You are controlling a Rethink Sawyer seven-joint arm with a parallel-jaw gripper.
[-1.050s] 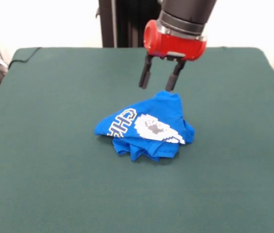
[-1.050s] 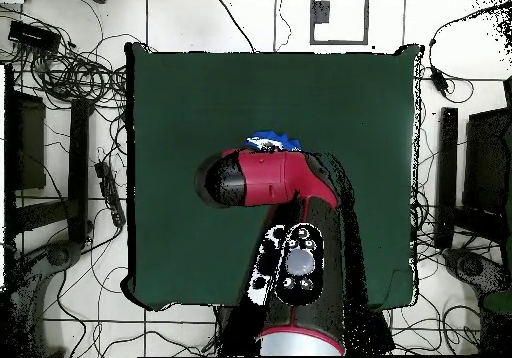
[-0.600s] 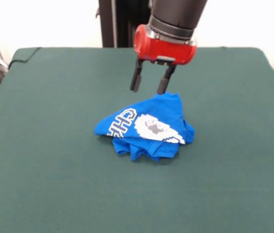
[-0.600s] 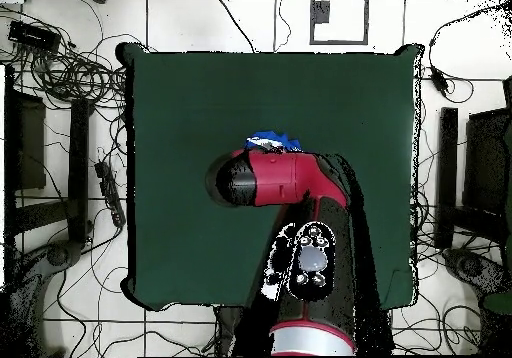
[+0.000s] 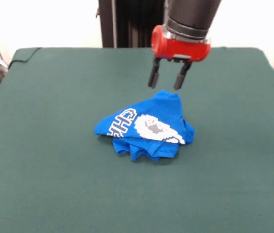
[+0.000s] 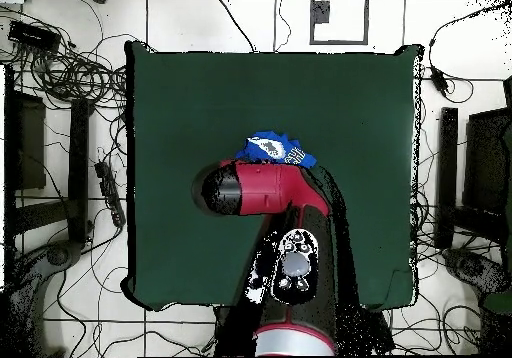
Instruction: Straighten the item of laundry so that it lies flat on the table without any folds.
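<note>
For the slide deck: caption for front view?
Open gripper above crumpled blue T-shirt on green table.

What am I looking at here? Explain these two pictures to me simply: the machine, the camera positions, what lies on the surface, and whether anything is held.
The machine is a red and black robot arm. At its end is a gripper, the part that grasps things, with two dark fingers that stand apart, so it is open and holds nothing.

One picture is taken from across the table, facing the robot, so the arm comes down from the top. The other is taken from straight above, and there the arm covers part of the scene.

On the dark green table lies a small bright blue T-shirt, bunched into a crumpled heap with folds. A white and grey pixelated graphic and white outlined letters show on it. The gripper hangs just above the heap's far edge, not touching it. From above, only part of the T-shirt shows past the arm.
</note>
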